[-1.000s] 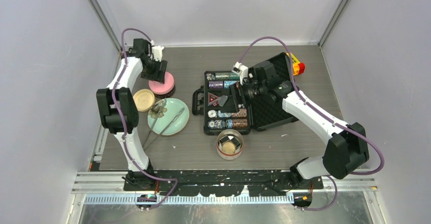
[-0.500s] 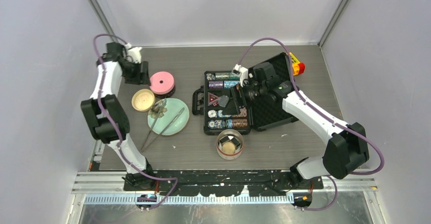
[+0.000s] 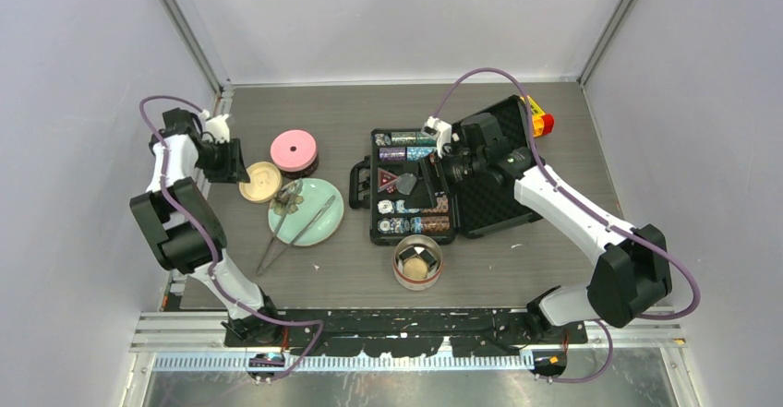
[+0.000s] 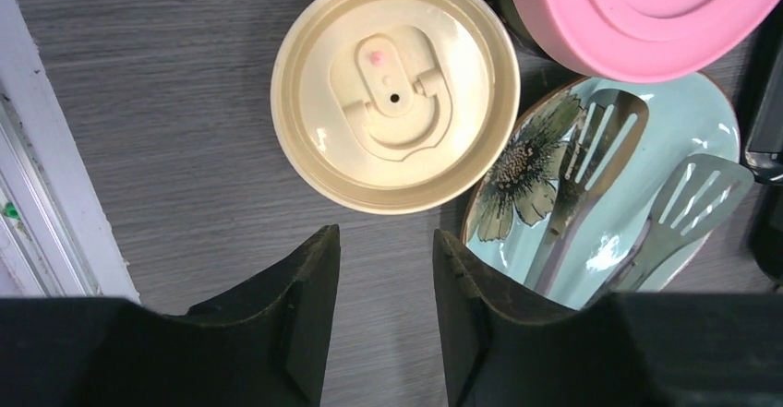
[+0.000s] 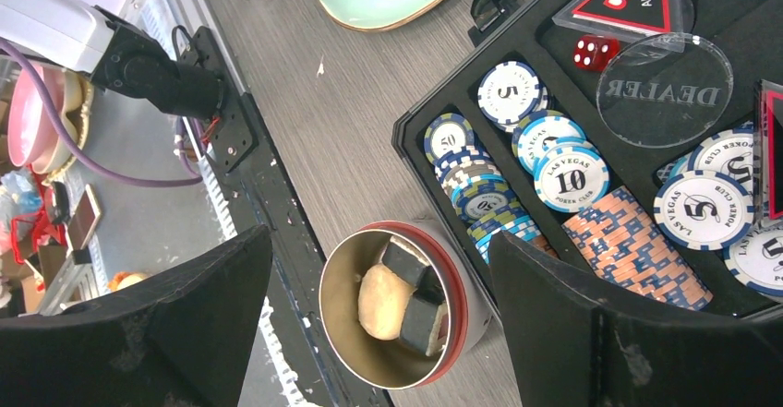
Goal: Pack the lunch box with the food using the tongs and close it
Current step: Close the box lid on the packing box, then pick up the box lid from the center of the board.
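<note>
Tongs (image 3: 309,222) are lying across the mint-green plate (image 3: 323,227), slotted heads on it and long axis running back toward the near-left of the worktop (image 3: 517,259). That is putting them just right of your left jaws, the nearer pair. Those jaws are hovering released and empty, with the cream lid (image 4: 395,89) straight ahead and the pink-lidded tub (image 4: 646,1) beyond. Your right jaws are hanging spread wide, gripping nothing, above the black case, beyond the open steel tub (image 5: 392,307), where food pieces (image 5: 386,289) are sitting. Beside it the black case (image 5: 411,139) is showing "ALL IN", a mirrored "DEALER" disc (image 5: 665,89) and "LAS VEGAS" chips (image 5: 570,181) marked 5 and 10.
</note>
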`<action>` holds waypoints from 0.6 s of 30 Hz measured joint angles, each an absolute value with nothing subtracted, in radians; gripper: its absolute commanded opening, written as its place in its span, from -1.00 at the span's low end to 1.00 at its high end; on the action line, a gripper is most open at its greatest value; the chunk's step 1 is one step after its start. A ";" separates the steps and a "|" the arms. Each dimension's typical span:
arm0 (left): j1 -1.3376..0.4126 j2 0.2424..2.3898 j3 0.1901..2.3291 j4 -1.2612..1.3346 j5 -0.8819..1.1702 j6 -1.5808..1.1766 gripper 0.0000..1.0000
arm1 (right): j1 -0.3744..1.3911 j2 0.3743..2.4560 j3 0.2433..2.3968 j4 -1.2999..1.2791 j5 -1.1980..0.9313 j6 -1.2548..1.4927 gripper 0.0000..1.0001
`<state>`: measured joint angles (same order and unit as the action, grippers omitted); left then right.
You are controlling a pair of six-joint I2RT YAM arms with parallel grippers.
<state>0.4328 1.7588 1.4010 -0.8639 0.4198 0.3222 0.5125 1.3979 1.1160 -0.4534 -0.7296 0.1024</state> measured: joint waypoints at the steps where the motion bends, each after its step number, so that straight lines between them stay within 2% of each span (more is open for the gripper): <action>1: 0.432 1.763 1.399 -0.855 0.418 0.322 -0.18 | 0.513 1.397 1.116 -0.454 -0.729 0.102 0.82; 18: 0.434 1.921 1.380 -0.748 0.303 0.287 -0.28 | 0.513 1.359 1.093 -0.458 -0.723 0.102 0.82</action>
